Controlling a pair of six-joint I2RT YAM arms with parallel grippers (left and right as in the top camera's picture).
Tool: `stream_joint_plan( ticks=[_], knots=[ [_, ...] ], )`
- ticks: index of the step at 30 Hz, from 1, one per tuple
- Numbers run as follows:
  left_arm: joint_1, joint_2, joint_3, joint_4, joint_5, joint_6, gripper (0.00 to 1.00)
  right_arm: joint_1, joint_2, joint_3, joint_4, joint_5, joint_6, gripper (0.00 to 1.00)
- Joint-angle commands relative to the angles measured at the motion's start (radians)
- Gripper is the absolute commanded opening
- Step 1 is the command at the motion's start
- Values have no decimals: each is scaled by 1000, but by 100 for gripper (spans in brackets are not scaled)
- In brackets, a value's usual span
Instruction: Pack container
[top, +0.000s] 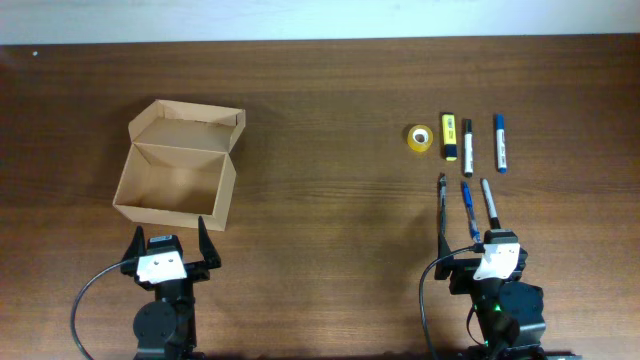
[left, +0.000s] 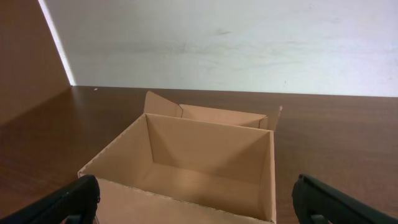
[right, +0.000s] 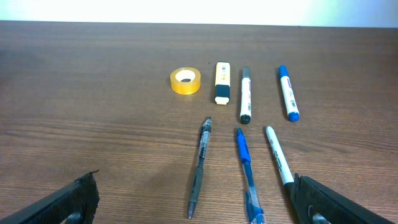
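The tan cardboard container (top: 175, 180) stands open at the left of the table, its flap lid folded back. It is empty inside in the left wrist view (left: 211, 146). My left gripper (top: 170, 245) is open and empty just in front of the container's near wall (left: 196, 199). My right gripper (top: 478, 240) is open and empty, well above the table (right: 196, 194), with the near ends of a black pen (right: 200, 167), a blue pen (right: 245, 171) and a white pen (right: 278, 155) lying well below its fingers.
Beyond the pens lie a yellow tape roll (top: 420, 138), a yellow highlighter (top: 450, 136), a black-capped white marker (top: 468, 147) and a blue-capped marker (top: 500, 143). Bare brown wood table (top: 320, 200) separates the container from these items.
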Motion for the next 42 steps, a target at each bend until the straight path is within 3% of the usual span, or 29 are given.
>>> stream_joint_plan(
  ticks=[1, 18, 22, 28, 34, 38, 42],
  knots=[
    [-4, -11, -6, -1, -11, 8, 100, -8, -10, -8, 3, -2, 11, 99],
    [-3, -9, -6, -1, -2, 8, 100, -8, -10, -8, 3, -2, 11, 99],
    [-4, -9, 28, 10, 206, 6, 99, -8, -10, -8, 3, -2, 11, 99],
    [-4, 76, 266, -238, 168, -44, 100, -8, -10, -8, 3, -2, 11, 99],
    [-3, 429, 611, -362, 156, -29, 100, -8, -10, -8, 3, -2, 11, 99],
    [-3, 783, 912, -422, 155, 67, 100, -8, -10, -8, 3, -2, 11, 99],
    [-3, 1187, 1300, -621, 181, 104, 99, -8, -10, -8, 3, -2, 11, 99]
  ],
)
